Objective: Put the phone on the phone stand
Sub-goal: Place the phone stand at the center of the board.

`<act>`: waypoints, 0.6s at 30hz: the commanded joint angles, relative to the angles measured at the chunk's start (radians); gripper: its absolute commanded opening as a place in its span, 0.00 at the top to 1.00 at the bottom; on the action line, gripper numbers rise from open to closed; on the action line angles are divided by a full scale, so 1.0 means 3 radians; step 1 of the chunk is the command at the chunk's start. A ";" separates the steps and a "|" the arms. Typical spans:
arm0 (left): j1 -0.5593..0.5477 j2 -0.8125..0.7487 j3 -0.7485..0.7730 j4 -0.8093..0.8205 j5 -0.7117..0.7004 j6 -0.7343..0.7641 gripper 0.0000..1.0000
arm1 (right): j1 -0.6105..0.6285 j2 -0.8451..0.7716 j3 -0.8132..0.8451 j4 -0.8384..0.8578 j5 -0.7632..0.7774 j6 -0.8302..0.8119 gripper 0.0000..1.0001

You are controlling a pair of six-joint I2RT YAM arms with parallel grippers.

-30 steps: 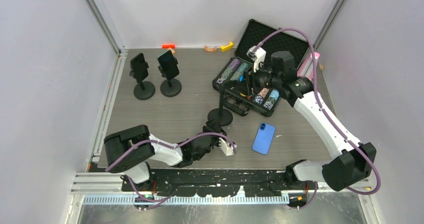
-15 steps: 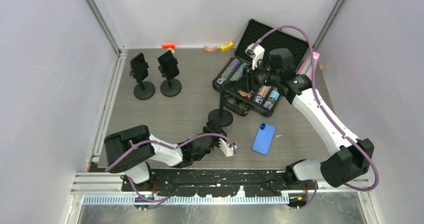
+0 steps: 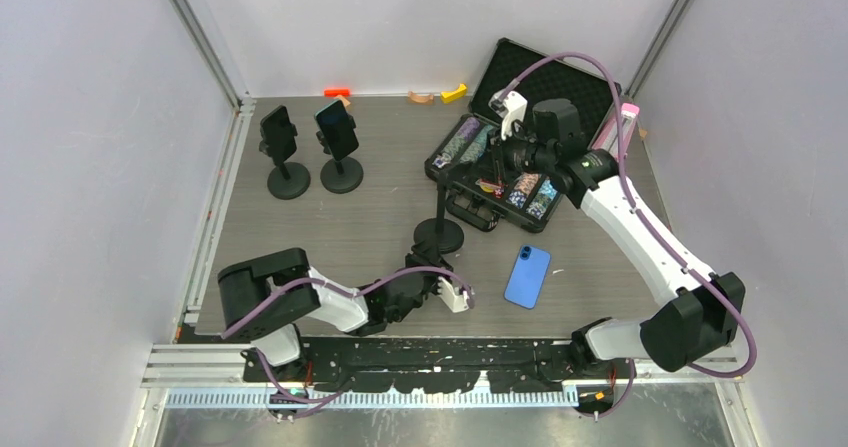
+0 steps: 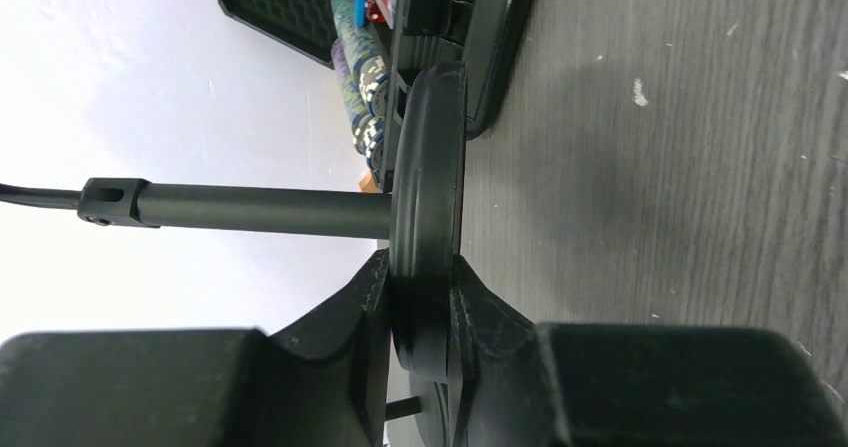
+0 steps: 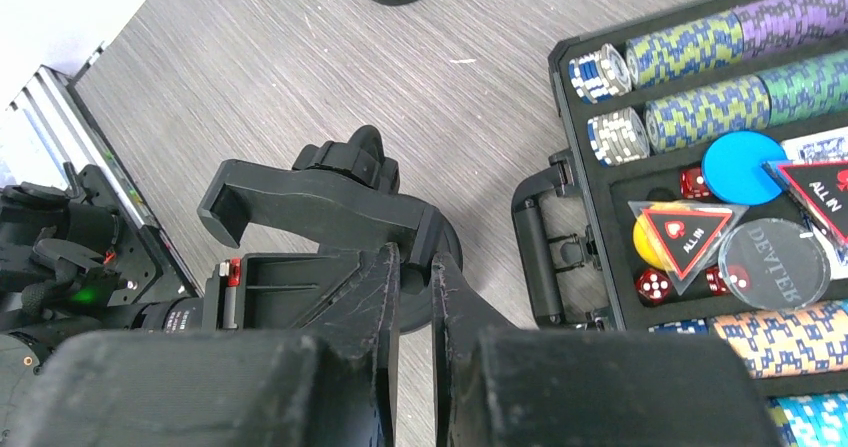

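Note:
The blue phone (image 3: pixel 527 276) lies flat on the table, right of the black phone stand (image 3: pixel 441 232). My left gripper (image 3: pixel 430 264) reaches in low from the left. In the left wrist view it (image 4: pixel 420 277) is shut on the rim of the stand's round base (image 4: pixel 430 157), with the pole (image 4: pixel 260 209) running off to the left. My right gripper (image 3: pixel 487 174) is at the top of the stand. The right wrist view shows its jaws (image 5: pixel 415 257) nearly closed on one end of the stand's cradle (image 5: pixel 310 202).
An open case of poker chips (image 3: pixel 505 162) sits just behind and right of the stand, close to my right gripper. Two other stands (image 3: pixel 279 137) (image 3: pixel 338 132) holding dark phones are at the back left. Small coloured bits (image 3: pixel 453 93) lie by the back wall.
My right gripper's jaws have closed on the top of the stand, and that arm has shifted slightly. The left gripper, the stand's base and the phone have not moved.

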 commanded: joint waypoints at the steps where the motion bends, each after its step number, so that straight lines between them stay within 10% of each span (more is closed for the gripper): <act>1: -0.0023 0.0114 0.0029 0.0276 -0.0021 -0.0036 0.80 | 0.0057 -0.0079 -0.0037 0.0302 0.0206 0.0148 1.00; 18: -0.0036 -0.0313 -0.0049 -0.0810 0.0002 -0.0483 0.19 | 0.0073 -0.0255 -0.0288 0.0494 0.0117 0.0309 1.00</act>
